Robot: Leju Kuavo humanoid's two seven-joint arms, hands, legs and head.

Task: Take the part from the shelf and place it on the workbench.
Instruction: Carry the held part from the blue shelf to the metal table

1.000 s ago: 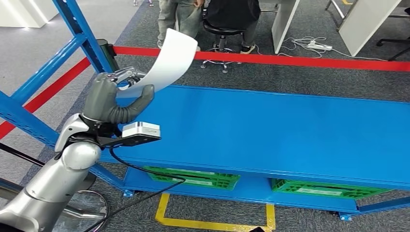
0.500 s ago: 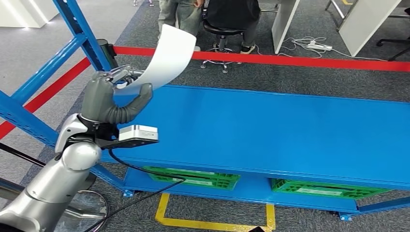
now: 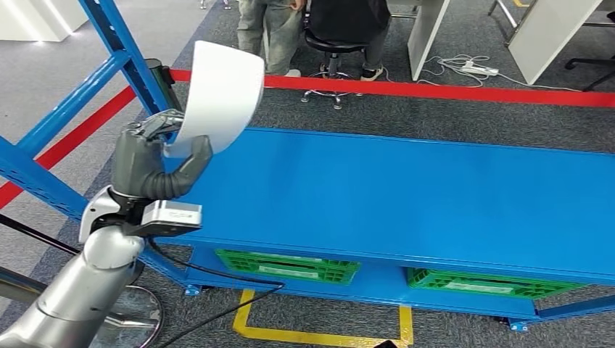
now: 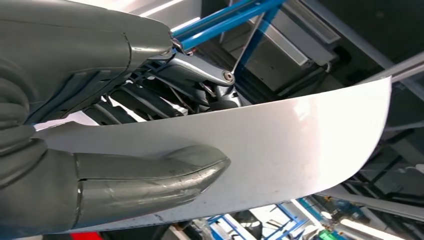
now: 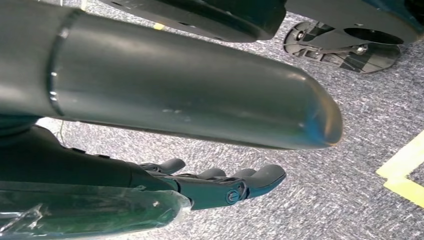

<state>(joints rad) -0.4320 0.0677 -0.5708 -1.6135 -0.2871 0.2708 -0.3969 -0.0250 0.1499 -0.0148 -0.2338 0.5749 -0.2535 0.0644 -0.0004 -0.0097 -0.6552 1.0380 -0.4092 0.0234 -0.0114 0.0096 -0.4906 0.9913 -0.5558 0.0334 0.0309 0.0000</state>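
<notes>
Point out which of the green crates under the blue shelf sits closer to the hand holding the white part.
The left green crate, nearer the left hand; the other crate lies far right.

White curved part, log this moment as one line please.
left hand: holds white curved part | part: raised at blue shelf's left end | right hand: hangs over carpet, empty | placement: not yet done

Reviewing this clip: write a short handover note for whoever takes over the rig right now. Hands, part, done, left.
Left robot hand: grips the curved white part at its lower edge, thumb across its face, at the blue shelf's left end.
Right robot hand: holds nothing, fingers apart, over grey carpet.
Done: part is picked up and clear of the shelf surface.
Left: carry it to the workbench and set it down.
</notes>
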